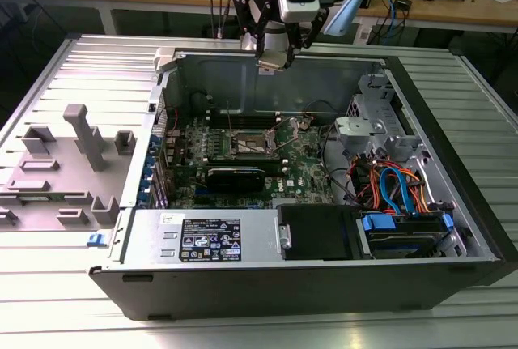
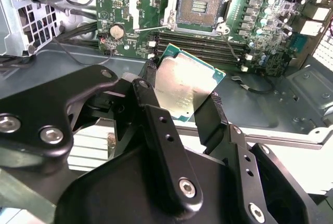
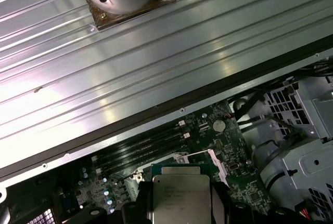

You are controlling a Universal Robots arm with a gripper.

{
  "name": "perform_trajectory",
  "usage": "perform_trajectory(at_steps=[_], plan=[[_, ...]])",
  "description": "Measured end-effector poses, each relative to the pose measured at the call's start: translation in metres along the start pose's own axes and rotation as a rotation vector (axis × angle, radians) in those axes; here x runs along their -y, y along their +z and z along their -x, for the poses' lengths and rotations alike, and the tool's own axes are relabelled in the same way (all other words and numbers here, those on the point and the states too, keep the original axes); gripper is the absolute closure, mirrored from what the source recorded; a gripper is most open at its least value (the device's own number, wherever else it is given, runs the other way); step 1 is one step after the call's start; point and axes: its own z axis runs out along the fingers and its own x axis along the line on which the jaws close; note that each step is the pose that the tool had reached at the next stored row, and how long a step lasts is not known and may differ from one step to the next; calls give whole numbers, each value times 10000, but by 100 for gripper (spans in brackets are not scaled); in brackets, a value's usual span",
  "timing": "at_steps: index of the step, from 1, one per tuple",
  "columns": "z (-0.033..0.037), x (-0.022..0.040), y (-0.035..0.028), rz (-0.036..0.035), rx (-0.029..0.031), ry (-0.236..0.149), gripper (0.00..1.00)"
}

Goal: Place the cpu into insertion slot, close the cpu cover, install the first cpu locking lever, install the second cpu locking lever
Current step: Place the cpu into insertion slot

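My gripper (image 1: 273, 59) hangs above the back wall of the open computer case, shut on the cpu (image 2: 183, 85). The cpu is a flat square chip with a silver-grey top on a green edge, also seen in the first wrist view (image 3: 179, 197). Black fingers (image 2: 150, 104) press on its two opposite sides. The insertion slot (image 2: 200, 4) lies bare on the green motherboard, well below and ahead of the chip, and sits mid-board in the exterior view (image 1: 249, 145). The cpu cover (image 2: 140, 5) stands swung open beside the slot.
A black graphics card (image 1: 243, 177) lies just in front of the slot, and memory slots (image 2: 200, 47) run along it. A power supply (image 1: 206, 240) and a drive bay with blue and orange cables (image 1: 401, 203) fill the case front. A grey fixture (image 1: 77, 159) stands on the exterior view's left.
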Motion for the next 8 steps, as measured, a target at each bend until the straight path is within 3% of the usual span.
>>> perform_trajectory(at_steps=[8], plan=[[0, 0, 0, 3, 11, 121, 46]])
